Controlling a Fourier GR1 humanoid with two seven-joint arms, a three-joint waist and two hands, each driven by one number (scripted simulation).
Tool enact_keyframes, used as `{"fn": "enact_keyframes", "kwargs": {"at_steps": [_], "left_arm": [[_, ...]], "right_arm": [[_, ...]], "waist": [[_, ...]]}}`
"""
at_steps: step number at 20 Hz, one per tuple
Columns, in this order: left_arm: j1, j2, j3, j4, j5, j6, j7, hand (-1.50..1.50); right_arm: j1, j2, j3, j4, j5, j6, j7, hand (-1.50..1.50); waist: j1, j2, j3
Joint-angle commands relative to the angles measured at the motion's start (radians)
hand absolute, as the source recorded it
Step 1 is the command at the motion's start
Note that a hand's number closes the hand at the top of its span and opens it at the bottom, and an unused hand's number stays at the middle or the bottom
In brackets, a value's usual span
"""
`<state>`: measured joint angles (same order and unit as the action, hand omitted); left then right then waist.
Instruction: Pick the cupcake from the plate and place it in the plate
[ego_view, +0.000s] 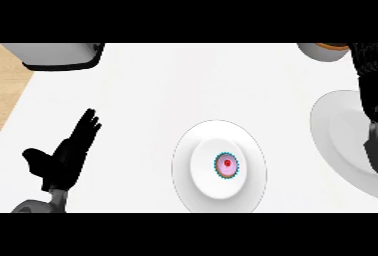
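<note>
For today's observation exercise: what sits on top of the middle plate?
A cupcake sits at the centre of the middle plate. The plate's surface directly under it is covered, so unseen.

A kitchen is suggested. A smooth white counter (184, 80) is seen from steeply above, and tableware is set out on it: a white plate (218, 200) lies near the counter's middle with a pink-frosted cupcake (227, 164) at its centre, and a second white plate (336, 135) is cut off to the right of the first. A strip of pale wood (11, 85) is visible beyond the counter's left edge.
</note>
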<state>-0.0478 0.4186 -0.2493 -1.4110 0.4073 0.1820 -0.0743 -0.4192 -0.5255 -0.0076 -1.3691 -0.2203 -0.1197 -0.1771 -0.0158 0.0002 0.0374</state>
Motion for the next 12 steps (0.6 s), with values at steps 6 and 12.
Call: {"fn": "enact_keyframes", "kwargs": {"at_steps": [6, 12], "left_arm": [[-0.115, 0.073, 0.056, 0.006, -0.081, 0.092, 0.126, 0.0], [-0.075, 0.064, 0.055, 0.002, -0.048, 0.054, 0.125, 0.0]], "right_arm": [[0.191, 0.221, 0.145, -0.067, -0.113, 0.122, -0.012, 1.5], [0.433, 0.338, 0.136, -0.054, 0.116, -0.234, -0.305, -1.5]], "waist": [[0.001, -0.001, -0.036], [-0.011, -0.003, -0.035]]}}
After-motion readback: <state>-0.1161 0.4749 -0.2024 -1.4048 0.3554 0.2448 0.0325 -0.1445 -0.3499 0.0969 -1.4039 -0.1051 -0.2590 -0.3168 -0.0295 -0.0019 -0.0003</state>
